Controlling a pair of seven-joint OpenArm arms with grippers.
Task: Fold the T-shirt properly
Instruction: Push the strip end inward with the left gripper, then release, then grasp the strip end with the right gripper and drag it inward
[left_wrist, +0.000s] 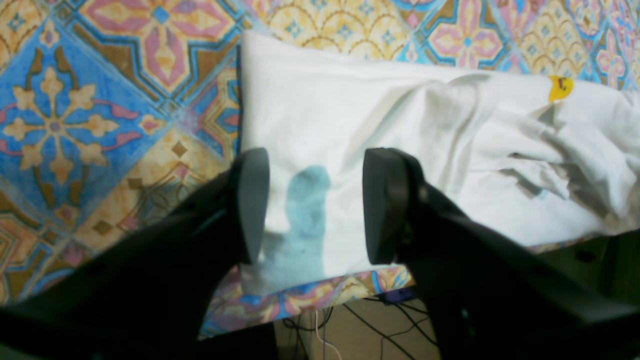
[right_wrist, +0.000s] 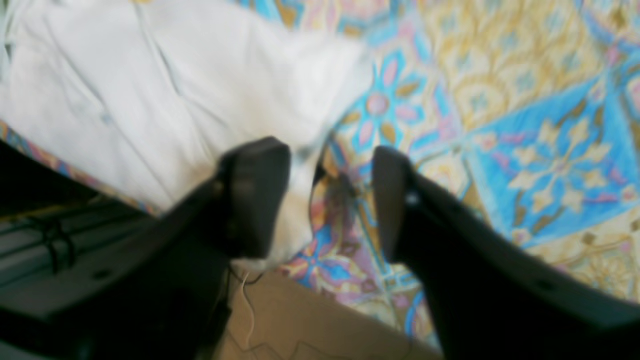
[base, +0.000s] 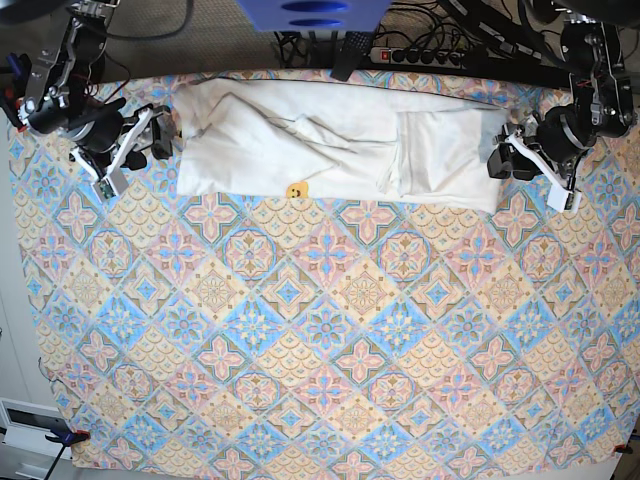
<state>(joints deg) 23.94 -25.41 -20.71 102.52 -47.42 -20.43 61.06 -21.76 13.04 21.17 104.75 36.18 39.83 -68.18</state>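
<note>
On the patterned tabletop (base: 330, 330), a white T-shirt (base: 340, 165) lies in a long strip.

Soft, light cloth, likely to slump; best pinched through all layers at its end corners. Both the left gripper (left_wrist: 316, 205) and right gripper (right_wrist: 334, 200) are spread, holding nothing.

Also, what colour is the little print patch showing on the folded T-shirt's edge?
Yellow with dark marks, best seen in the left wrist view.

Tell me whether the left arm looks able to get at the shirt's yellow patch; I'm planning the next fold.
Probably not without moving: the left claw hovers over the shirt's far end, with a stretch of cloth between it and the patch, though nothing covers the patch.
</note>
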